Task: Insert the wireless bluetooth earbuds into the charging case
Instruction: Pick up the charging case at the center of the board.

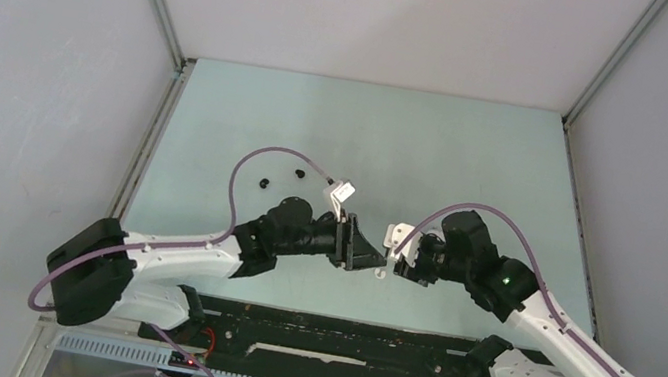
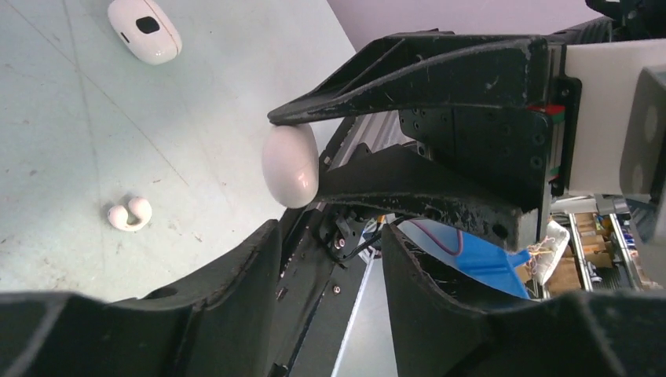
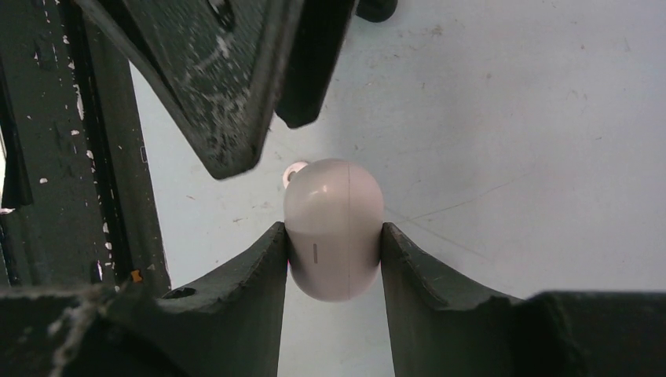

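The right gripper [image 3: 334, 232] clamps a white case [image 3: 334, 200] between its fingers. The left gripper [image 2: 330, 233] stands parted and empty, facing it. A white earbud [image 2: 129, 214] lies on the table [image 2: 63, 133], well apart from both. A pale shape [image 3: 295, 170] behind the case is mostly hidden.

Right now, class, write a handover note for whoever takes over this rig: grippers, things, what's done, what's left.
Left gripper: open, empty, pointed at the held case.
Right gripper: shut on a white case, which looks closed.
Lying loose: second case, white bud, black buds.
Done: one case gripped; no bud seen in it.
Left: open the case and seat the buds.
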